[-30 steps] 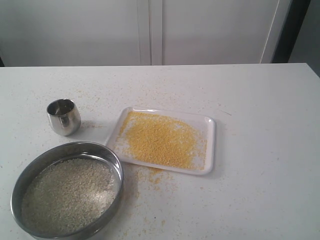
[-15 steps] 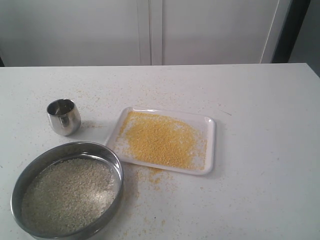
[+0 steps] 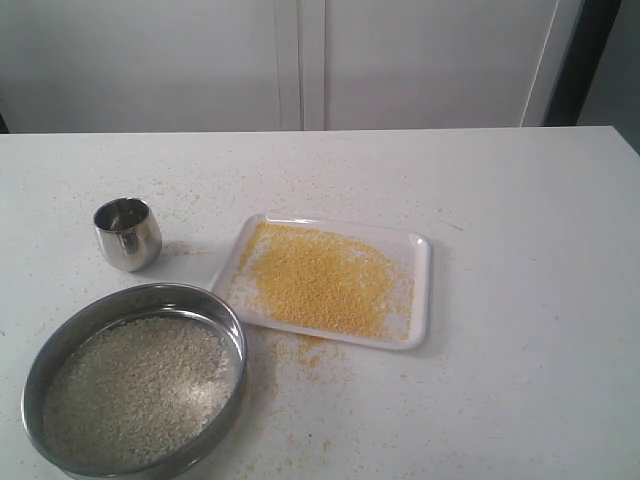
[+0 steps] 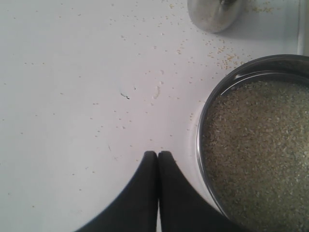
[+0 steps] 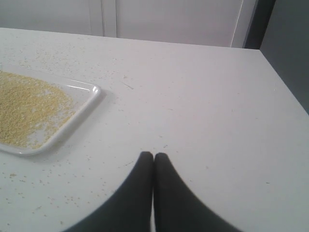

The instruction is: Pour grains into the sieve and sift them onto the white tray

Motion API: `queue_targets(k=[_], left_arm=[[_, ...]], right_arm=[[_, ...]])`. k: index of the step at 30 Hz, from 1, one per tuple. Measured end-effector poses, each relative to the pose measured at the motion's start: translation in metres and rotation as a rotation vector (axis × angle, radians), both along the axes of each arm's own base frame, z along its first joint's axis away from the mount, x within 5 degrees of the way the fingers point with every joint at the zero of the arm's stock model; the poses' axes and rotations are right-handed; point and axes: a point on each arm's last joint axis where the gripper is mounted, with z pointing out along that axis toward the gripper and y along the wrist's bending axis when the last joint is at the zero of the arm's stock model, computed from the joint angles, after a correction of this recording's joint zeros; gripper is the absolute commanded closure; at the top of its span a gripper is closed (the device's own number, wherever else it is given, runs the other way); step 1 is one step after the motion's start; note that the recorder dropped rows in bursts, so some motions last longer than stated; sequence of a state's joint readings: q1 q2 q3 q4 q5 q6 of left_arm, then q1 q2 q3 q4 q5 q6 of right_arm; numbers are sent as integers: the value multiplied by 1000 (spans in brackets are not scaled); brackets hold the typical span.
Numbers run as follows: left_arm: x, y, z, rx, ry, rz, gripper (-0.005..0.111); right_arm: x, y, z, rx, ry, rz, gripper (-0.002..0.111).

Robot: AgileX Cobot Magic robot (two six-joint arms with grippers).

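Found yellow grains spread on tray, rice lying in sieve just beside it; judged sifting done. Noted left gripper and right gripper clenched on nothing. Likely left: parking arms only.

You see the sieve only in part: the exterior view's bottom edge cuts its near rim, and the left wrist view loses much of it off frame. Its mesh lies hidden under the grains. In the left wrist view, the steel cup shows only part of its body before the frame edge cuts it. The right wrist view shows two corners of the white tray. The left gripper and right gripper run off frame behind their fingertips.
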State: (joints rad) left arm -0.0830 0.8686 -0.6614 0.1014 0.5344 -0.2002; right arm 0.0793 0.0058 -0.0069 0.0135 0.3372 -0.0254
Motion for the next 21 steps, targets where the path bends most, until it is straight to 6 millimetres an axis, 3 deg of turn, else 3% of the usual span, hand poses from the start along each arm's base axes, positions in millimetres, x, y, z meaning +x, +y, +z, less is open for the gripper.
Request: queue_targets(k=[7, 12, 21], left_arm=[[-1, 0, 1, 9, -10, -12, 106], [-3, 0, 12, 11, -118, -29, 106], [-24, 1, 11, 4, -261, -35, 106]], right_arm=[[0, 0, 0, 0, 0, 0, 108], [0, 0, 0, 0, 2, 0, 108], [0, 0, 0, 0, 2, 0, 108]])
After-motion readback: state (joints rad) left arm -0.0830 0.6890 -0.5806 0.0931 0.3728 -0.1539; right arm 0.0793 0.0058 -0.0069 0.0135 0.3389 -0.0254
